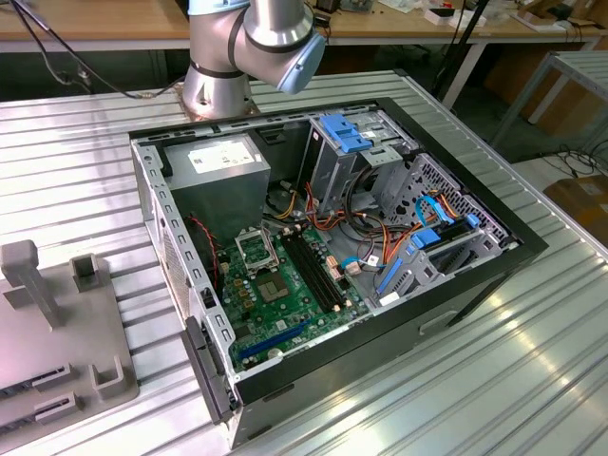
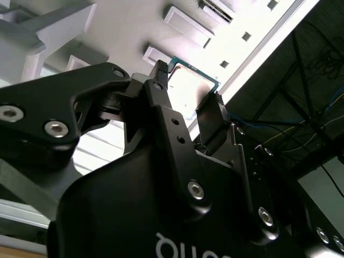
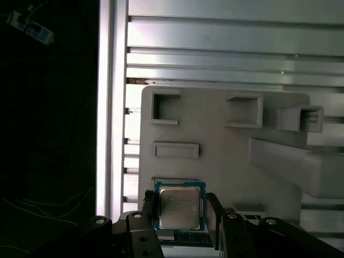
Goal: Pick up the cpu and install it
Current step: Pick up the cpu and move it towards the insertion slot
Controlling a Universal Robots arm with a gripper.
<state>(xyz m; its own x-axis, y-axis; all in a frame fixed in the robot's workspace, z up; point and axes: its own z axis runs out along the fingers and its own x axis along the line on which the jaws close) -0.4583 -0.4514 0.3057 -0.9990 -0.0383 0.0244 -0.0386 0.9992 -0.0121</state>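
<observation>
The cpu [image 3: 180, 207] is a small square chip with a silver-grey top and a thin greenish rim. In both wrist views it sits between the two black fingers of my gripper [image 3: 181, 208], which press on its opposite edges. It hangs well above the grey fixture tray [image 3: 215, 145], over one end of it. In the second wrist view the cpu [image 2: 191, 81] shows edge-on past the gripper [image 2: 188, 86], with the tray [image 2: 123, 27] behind it. The silver socket frame [image 1: 255, 249] on the green motherboard [image 1: 294, 309] stands bare inside the open computer case [image 1: 456, 285].
The grey fixture tray [image 1: 57, 351] with upright blocks lies at the exterior view's left on the ribbed metal table [image 1: 532, 380]. The arm's base [image 1: 217, 90] stands behind the case. Inside the case are a power supply [image 1: 218, 166], drive cages [image 1: 347, 152] and cables.
</observation>
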